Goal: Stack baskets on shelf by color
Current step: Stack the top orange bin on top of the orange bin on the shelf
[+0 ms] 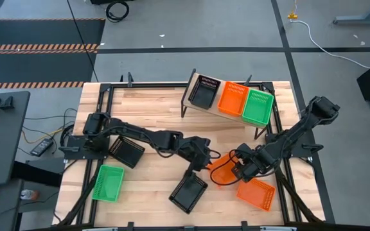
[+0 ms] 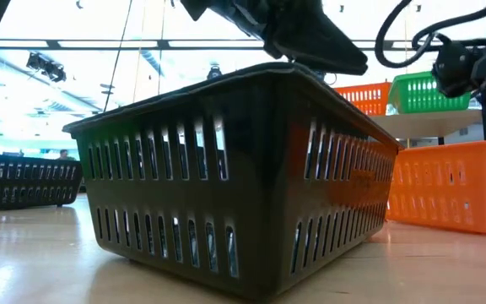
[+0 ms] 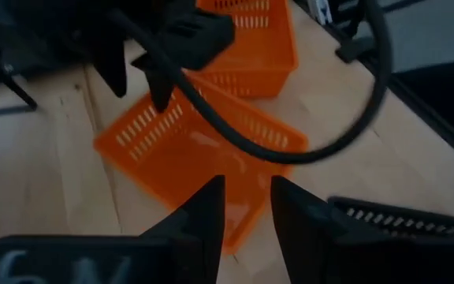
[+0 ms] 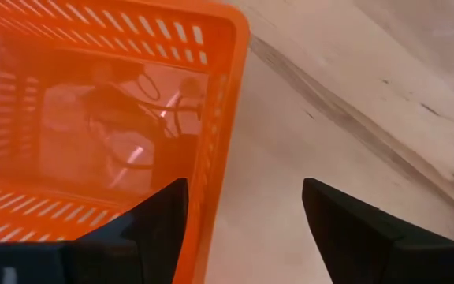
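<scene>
Two grippers meet over one orange basket (image 1: pixel 222 171) lying tilted on the table, between the black basket (image 1: pixel 188 192) and a second orange basket (image 1: pixel 256 194). The left gripper (image 3: pixel 247 209) reaches toward its edge from the left, fingers narrowly apart well above the rim. The right gripper (image 4: pixel 243 213) stands spread wide over the opposite wall, one finger inside. Of the two, the right sits nearer the basket; its long axis runs roughly between them. The shelf (image 1: pixel 191 91) behind already carries black, orange and green baskets.
</scene>
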### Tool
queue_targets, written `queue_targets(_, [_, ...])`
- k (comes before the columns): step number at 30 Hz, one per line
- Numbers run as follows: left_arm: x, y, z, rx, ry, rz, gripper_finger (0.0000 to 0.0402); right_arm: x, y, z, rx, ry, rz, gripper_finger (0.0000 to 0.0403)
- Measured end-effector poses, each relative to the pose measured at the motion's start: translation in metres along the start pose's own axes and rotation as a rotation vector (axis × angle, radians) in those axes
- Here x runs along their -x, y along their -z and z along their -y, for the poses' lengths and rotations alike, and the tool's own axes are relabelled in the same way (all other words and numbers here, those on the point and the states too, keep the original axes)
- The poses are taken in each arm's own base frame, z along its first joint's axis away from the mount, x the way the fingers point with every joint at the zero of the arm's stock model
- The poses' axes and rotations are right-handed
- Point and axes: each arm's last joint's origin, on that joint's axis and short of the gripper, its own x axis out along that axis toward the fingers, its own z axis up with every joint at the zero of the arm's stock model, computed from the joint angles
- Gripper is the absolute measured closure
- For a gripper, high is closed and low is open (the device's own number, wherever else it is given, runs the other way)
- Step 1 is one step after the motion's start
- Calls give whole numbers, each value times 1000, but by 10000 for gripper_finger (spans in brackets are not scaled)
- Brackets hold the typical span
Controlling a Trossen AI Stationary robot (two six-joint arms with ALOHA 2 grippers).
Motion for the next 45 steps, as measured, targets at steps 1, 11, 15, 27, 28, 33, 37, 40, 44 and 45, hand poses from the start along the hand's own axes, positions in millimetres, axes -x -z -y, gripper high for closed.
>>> queue_targets(1, [3,0,0,-2,-4,-16,292,-2,0,1,-2,-3,-1,148])
queue_targets(11, [74,47,0,117,-200,197,292,-6,-1,2,15,-10,0,149])
queue_targets(15, [116,83,8,171,-350,312,292,-7,-5,2,10,-7,-9,149])
queue_targets(27, [170,125,30,241,-457,418,292,-13,-22,-1,-8,-49,-59,179])
queue_targets(28, [169,126,30,251,-454,418,292,-14,-23,-1,-5,-44,-65,188])
queue_targets(33, [167,130,34,284,-430,416,292,-15,-27,-2,25,-58,-60,239])
queue_targets(37, [166,128,38,282,-413,421,292,-16,-29,-2,54,-64,-57,295])
queue_targets(40, [165,128,41,277,-402,421,292,-16,-29,-2,73,-65,-54,351])
queue_targets(44, [165,128,44,277,-406,417,292,-15,-30,-3,106,-71,-39,391])
queue_targets(45, [165,128,44,276,-404,416,292,-15,-30,-3,108,-69,-32,389])
